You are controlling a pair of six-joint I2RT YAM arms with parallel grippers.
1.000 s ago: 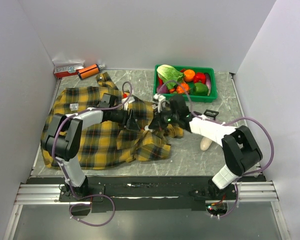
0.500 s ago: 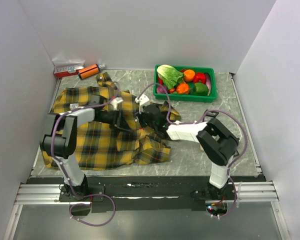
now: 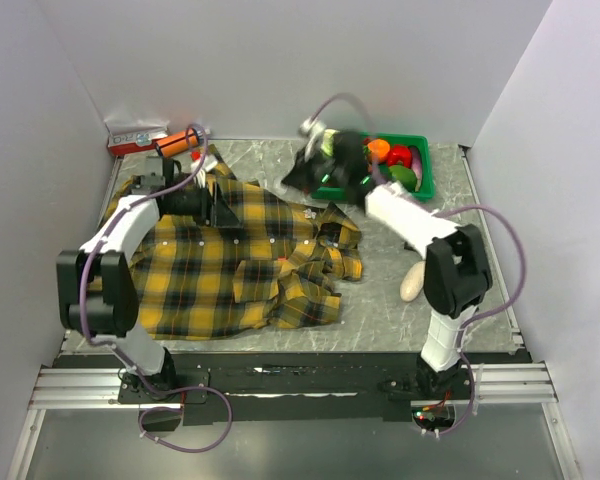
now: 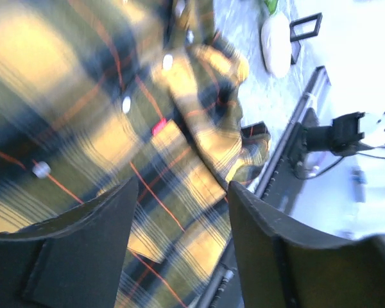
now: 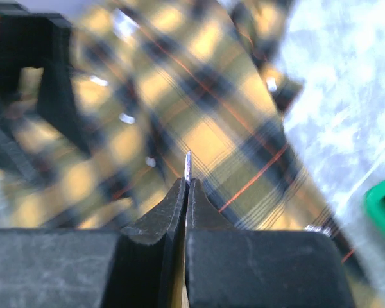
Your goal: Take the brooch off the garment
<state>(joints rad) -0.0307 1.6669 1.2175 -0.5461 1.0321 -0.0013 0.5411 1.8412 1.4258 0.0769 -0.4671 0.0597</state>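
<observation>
1. The right pincer (image 5: pixel 186 183) is pressed together, pinching a thin silvery sliver at its tips. Whether this is the brooch cannot be told, as no flower form can be made out.
2. From above, that pincer is a dark blur in the air over the far right edge of the shirt (image 3: pixel 210 270), by the left end of the green bin (image 3: pixel 405 196). A small silvery spot shows on the shirt's far right part; what it is cannot be told either.
3. The right arm hides part of what lies in the bin.
4. The shirt lies spread on the desk (image 3: pixel 380 325), its right side rumpled and folded. Both wrist views show its plaid smeared by blur.
5. The left pincer (image 4: pixel 183 186) is spread, with nothing between its fingers, over the far left part of the shirt. It is held well above the cloth.
6. Below it, white buttons (image 4: pixel 126 104) and a small red tag (image 4: pixel 159 126) show through the blur.
7. A pale oval (image 3: pixel 412 284) lies on the desk right of the shirt, just beside the right arm's elbow. What it is cannot be told.
</observation>
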